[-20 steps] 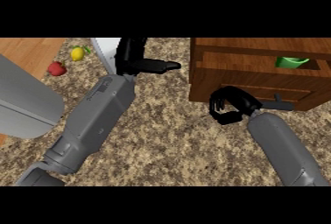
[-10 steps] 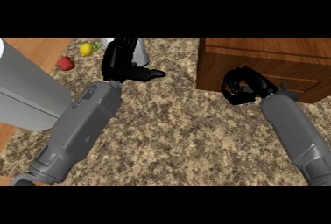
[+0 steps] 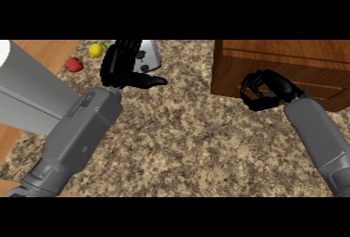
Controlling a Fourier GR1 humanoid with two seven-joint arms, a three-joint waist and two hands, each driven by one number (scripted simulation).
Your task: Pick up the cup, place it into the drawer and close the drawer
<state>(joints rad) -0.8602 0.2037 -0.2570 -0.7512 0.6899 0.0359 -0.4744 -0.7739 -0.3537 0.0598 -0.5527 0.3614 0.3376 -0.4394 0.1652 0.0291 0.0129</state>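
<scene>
Right hand [image 3: 268, 90] is curled against the drawer [image 3: 229, 79] front, holding nothing visible. No cup in view, so I'd guess it's inside and the drawer's already closed. Left hand [image 3: 125, 65] rests open up top.

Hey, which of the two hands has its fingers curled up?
The right hand, in front of the wooden drawer front, is curled, holding nothing visible. The left hand has straight fingers.

Brown wooden drawer [image 3: 301, 69], upper right, front apparently closed flush.
</scene>
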